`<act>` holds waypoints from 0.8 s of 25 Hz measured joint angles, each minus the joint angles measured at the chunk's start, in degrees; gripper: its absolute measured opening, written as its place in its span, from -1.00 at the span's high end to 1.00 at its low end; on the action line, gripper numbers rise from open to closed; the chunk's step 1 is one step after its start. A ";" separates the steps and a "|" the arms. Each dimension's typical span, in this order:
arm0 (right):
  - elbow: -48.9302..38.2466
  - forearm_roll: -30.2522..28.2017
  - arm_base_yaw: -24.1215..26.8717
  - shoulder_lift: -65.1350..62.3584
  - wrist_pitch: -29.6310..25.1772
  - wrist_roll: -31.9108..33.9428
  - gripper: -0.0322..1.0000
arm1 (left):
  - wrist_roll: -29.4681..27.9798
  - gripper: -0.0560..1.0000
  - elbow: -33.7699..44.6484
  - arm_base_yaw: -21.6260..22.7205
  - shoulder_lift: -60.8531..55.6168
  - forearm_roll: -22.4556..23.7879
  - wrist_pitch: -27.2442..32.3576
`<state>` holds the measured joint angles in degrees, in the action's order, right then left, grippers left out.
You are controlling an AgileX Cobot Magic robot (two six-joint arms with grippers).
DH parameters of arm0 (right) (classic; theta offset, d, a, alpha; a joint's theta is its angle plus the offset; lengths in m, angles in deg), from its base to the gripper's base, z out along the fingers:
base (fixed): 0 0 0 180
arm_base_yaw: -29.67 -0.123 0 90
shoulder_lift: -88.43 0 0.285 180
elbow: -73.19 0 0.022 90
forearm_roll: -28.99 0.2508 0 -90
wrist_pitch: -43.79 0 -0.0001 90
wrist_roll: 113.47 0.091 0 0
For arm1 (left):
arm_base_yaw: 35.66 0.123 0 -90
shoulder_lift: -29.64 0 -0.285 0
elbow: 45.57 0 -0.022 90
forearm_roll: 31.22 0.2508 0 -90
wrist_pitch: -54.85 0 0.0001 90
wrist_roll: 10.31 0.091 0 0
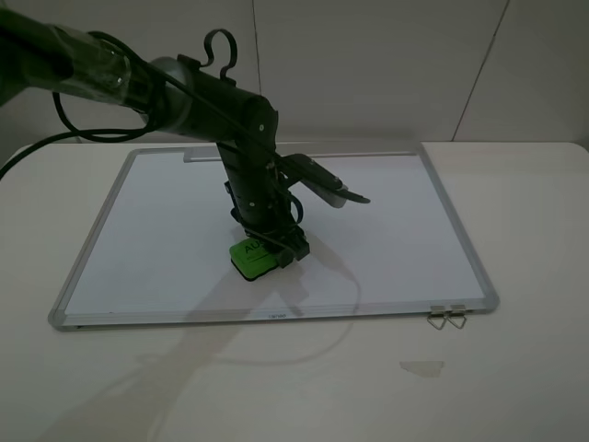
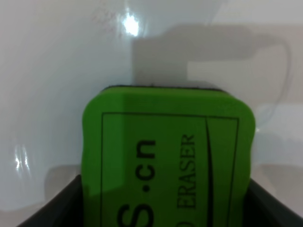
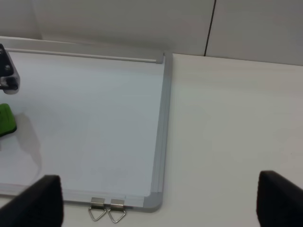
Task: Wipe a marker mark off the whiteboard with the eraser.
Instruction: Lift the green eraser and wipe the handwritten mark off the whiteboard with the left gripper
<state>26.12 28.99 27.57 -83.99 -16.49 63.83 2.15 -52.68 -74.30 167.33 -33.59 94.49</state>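
The green eraser [image 1: 253,256] lies flat on the whiteboard [image 1: 386,239], near the middle of its front half. My left gripper [image 1: 269,245] is shut on the eraser, coming down from above. In the left wrist view the eraser [image 2: 165,156] fills the lower frame between two dark fingers [image 2: 61,208], pressed on the whiteboard [image 2: 57,56]. No marker mark shows in any view. In the right wrist view my right gripper [image 3: 161,201] is open with nothing in it, off the whiteboard's [image 3: 94,118] right front corner. An edge of the eraser [image 3: 5,119] shows there.
Two metal clips [image 1: 448,318] hang off the board's front right corner, as the right wrist view shows too [image 3: 106,210]. The grey tray strip [image 1: 304,154] runs along the far edge. A cable loops off the left arm [image 1: 230,120]. White table [image 1: 515,368] surrounds the board.
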 joint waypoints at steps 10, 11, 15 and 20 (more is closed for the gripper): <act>0.00 0.00 0.00 0.00 0.00 0.00 -0.64 | 0.28 -0.23 0.00 6.68 0.00 -1.09 -3.57; 0.00 0.00 0.00 0.00 0.00 0.00 -0.64 | 0.28 -0.23 0.00 7.80 0.00 -1.16 -3.94; 0.00 0.00 0.00 0.00 0.00 0.00 -0.64 | 0.09 -0.23 0.00 12.59 0.10 -1.56 -5.64; 0.00 0.00 0.00 0.00 0.00 0.00 -0.64 | 0.09 -0.23 0.00 12.37 0.10 -1.73 -5.46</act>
<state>26.12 28.99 27.57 -83.99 -16.49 63.83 2.24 -52.68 -61.92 167.43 -35.32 89.03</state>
